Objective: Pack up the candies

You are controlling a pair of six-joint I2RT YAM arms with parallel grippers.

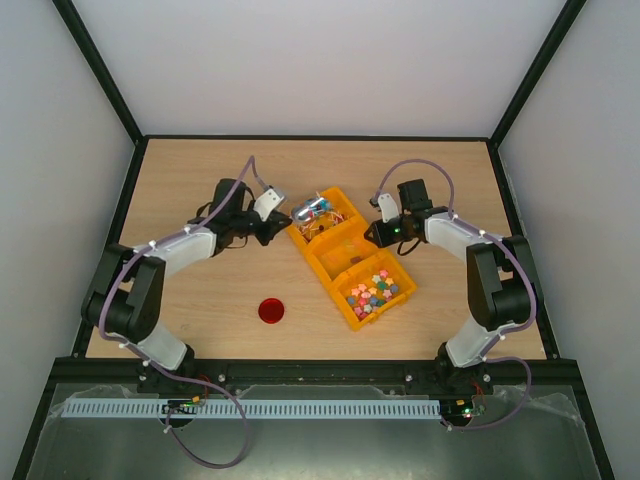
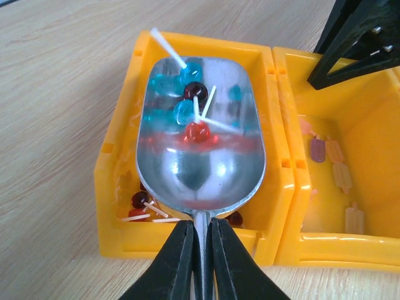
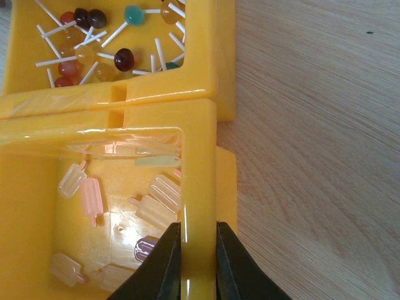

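The candies (image 1: 372, 295), tiny pastel sweets, fill the nearest of three joined yellow bins (image 1: 398, 296). My left gripper (image 2: 201, 250) (image 1: 283, 224) is shut on the thin handle of a metal scoop (image 2: 200, 169) (image 1: 312, 208). The scoop hovers over the far bin (image 2: 119, 156) with a few blue and red lollipops (image 2: 194, 112) in its bowl. My right gripper (image 3: 198, 250) (image 1: 380, 236) is shut on the right wall of the middle bin (image 3: 199, 175), one finger inside and one outside.
A red lid (image 1: 271, 310) lies on the wooden table, left of the bins. More lollipops (image 3: 94, 37) lie in the far bin. Pastel popsicle-shaped sweets (image 3: 156, 200) (image 2: 337, 169) lie in the middle bin. Black frame rails edge the table.
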